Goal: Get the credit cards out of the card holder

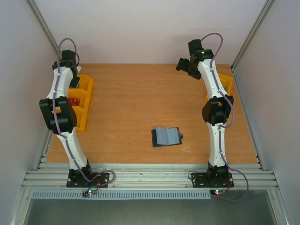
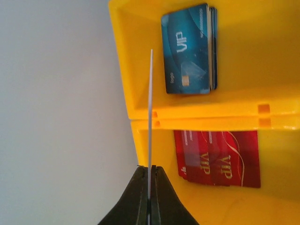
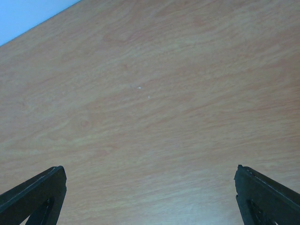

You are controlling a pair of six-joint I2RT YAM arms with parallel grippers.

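Jaws of the left gripper [image 2: 149,171] are pressed together on a credit card [image 2: 150,108], seen edge-on as a thin, straight white line standing out from the black fingertips; the card hangs over the rim of a yellow bin [image 2: 126,70] at the table's left edge. That bin is glossy moulded plastic with a low dividing wall; one compartment holds a neat stack of blue cards [image 2: 187,51] printed "VIP", the next a fanned stack of red cards [image 2: 220,159] with gold lettering.

The right gripper [image 3: 149,168] has its two dark, wedge-shaped fingers spread wide with nothing between them; it is raised above the far right of the table, with bare wood below it.

The card holder [image 1: 166,136] lies folded open and flat on the table, right of centre and towards the near edge, well apart from both grippers; its inside is matte blue-grey, with a dark navy border showing; whether any card sits in it I cannot tell.

The table [image 1: 131,103] is smooth orange-brown wood-grain laminate; a second yellow bin [image 1: 226,82] sits at its right edge behind the right arm. Plain pale walls [image 1: 140,28] close in the left, far and right sides; a ribbed aluminium rail [image 1: 150,178] along the near edge carries both arm bases.
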